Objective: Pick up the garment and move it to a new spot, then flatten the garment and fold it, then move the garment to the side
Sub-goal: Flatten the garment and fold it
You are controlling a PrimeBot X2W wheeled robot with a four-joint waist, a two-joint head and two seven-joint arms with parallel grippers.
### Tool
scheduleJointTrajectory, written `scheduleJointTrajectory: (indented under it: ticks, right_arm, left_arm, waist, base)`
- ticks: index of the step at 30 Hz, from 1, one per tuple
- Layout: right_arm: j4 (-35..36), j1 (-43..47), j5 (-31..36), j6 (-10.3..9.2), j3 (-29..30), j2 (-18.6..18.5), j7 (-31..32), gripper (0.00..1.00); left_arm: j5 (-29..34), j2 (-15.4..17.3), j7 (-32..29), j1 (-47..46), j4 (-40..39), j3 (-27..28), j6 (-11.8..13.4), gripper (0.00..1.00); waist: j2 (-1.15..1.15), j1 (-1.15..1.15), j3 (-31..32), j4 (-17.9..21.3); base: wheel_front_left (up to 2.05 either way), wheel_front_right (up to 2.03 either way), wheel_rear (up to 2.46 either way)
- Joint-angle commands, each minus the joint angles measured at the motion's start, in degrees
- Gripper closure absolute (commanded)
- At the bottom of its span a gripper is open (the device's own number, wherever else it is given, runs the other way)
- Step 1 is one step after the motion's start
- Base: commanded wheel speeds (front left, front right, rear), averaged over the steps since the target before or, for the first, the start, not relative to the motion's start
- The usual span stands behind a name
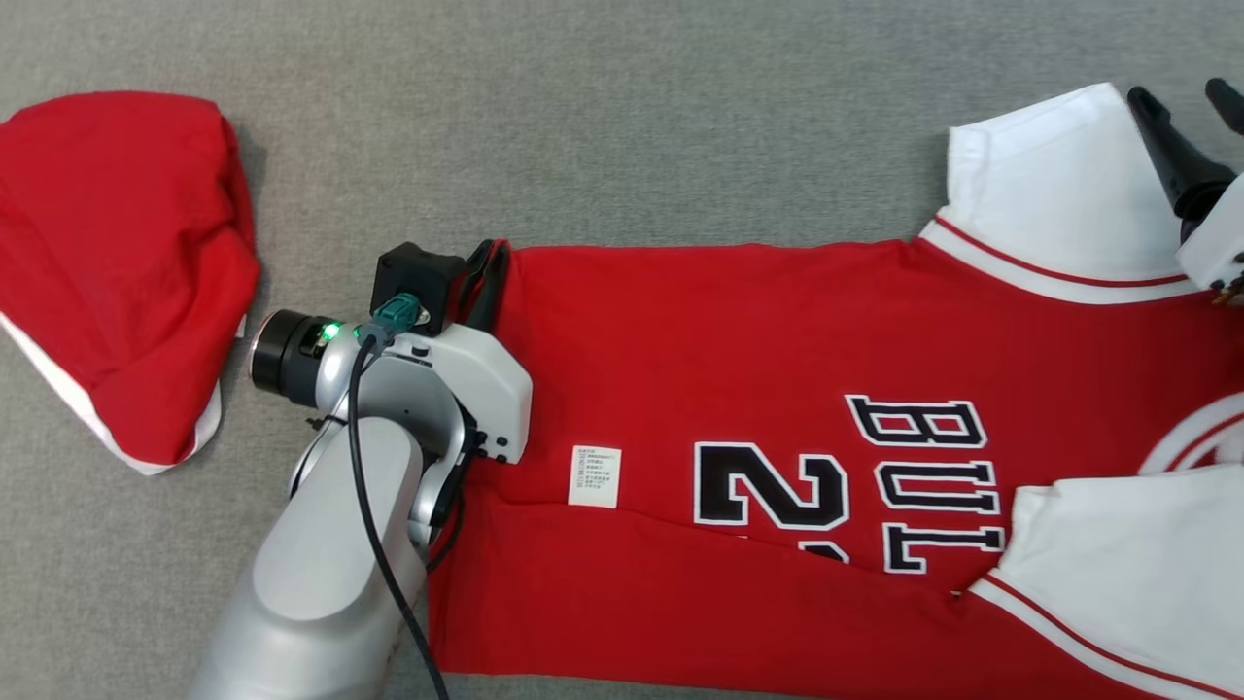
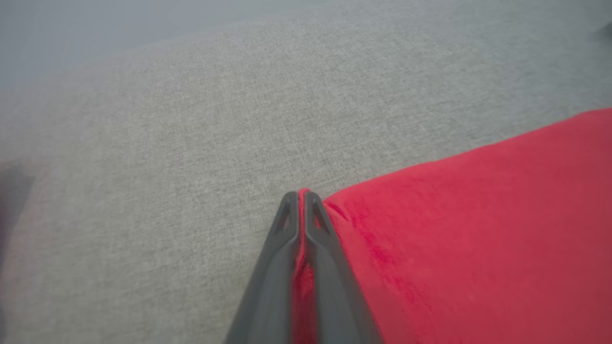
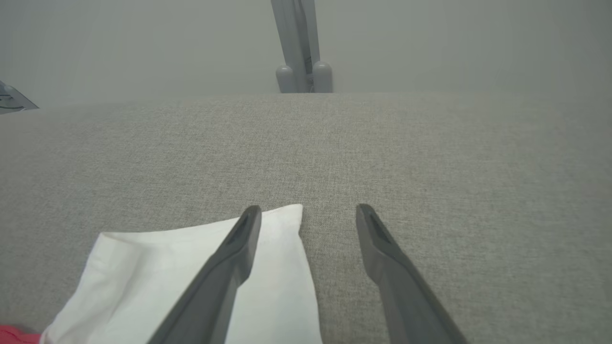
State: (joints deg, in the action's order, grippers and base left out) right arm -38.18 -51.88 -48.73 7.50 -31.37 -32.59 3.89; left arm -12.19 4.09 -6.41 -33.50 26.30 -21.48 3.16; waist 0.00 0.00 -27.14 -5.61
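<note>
The garment point(image 1: 758, 369) is a red jersey with white sleeves and black lettering, spread across a grey cloth surface with its front fold turned up over part of the print. My left gripper point(image 1: 491, 262) is shut on the jersey's far left corner; in the left wrist view red fabric point(image 2: 454, 229) is pinched between the closed fingers point(image 2: 282, 239) of that gripper point(image 2: 301, 193). My right gripper point(image 1: 1186, 97) stands open at the top right beside the white sleeve point(image 1: 1050, 175). In the right wrist view the gripper point(image 3: 308, 210) hovers over the sleeve's corner point(image 3: 201, 267), holding nothing.
A second red garment point(image 1: 117, 262) with a white hem lies bunched at the far left. The grey cloth surface point(image 1: 583, 126) stretches beyond the jersey. A grey post point(image 3: 299, 48) stands past the surface's far edge in the right wrist view.
</note>
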Motion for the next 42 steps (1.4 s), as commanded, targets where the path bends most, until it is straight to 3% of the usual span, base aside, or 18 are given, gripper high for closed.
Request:
scheduleJointTrajectory:
  ticks: [1, 14, 15, 16, 17, 18, 42]
  right_arm:
    - [-1.04, -1.33, -0.94, -0.02, -0.75, -0.60, 0.18, 0.00]
    - [-8.38, -8.00, -7.45, -0.02, -10.86, -2.09, 2.08, 0.00]
    - [-8.67, -8.28, -7.91, -0.02, -11.37, -1.97, 2.10, 0.39]
    - [-8.89, -8.51, -8.36, -0.02, -11.83, -1.95, 2.04, 0.52]
    - [-9.08, -8.65, -8.83, -0.02, -12.45, -1.96, 1.99, 0.52]
    - [-9.15, -8.88, -9.33, -0.02, -13.07, -1.96, 1.99, 1.00]
    - [-4.52, -8.77, -13.98, -0.02, -25.78, -4.49, -13.59, 1.00]
  left_arm:
    - [-0.19, 0.07, 0.19, -0.90, 0.89, -0.23, 0.28, 1.00]
    - [-2.04, -0.50, 2.55, -4.07, 5.62, -2.48, 0.77, 1.00]
    - [-2.18, -0.54, 2.73, -4.18, 5.91, -2.60, 0.81, 1.00]
    - [-2.40, -0.57, 2.77, -4.36, 6.16, -2.71, 0.81, 1.00]
    - [-2.61, -0.58, 2.98, -4.53, 6.41, -2.82, 0.79, 1.00]
    - [-2.70, -0.60, 3.12, -4.63, 6.61, -2.91, 0.76, 1.00]
    - [-4.95, 0.99, 6.71, -4.48, 10.15, -2.14, 1.20, 1.00]
  waist:
    - [0.00, 0.00, -1.40, -1.51]
    - [0.00, 0.00, -2.63, -3.18]
    - [0.00, 0.00, -2.61, -3.17]
    - [0.00, 0.00, -2.60, -3.15]
    - [0.00, 0.00, -2.61, -3.15]
    - [0.00, 0.00, -2.63, -3.15]
    - [0.00, 0.00, 1.94, 0.52]
  base:
    - [0.00, 0.00, 0.00]
    - [0.00, 0.00, 0.00]
    - [0.00, 0.00, 0.00]
    - [0.00, 0.00, 0.00]
    - [0.00, 0.00, 0.00]
    - [0.00, 0.00, 0.00]
    - [0.00, 0.00, 0.00]
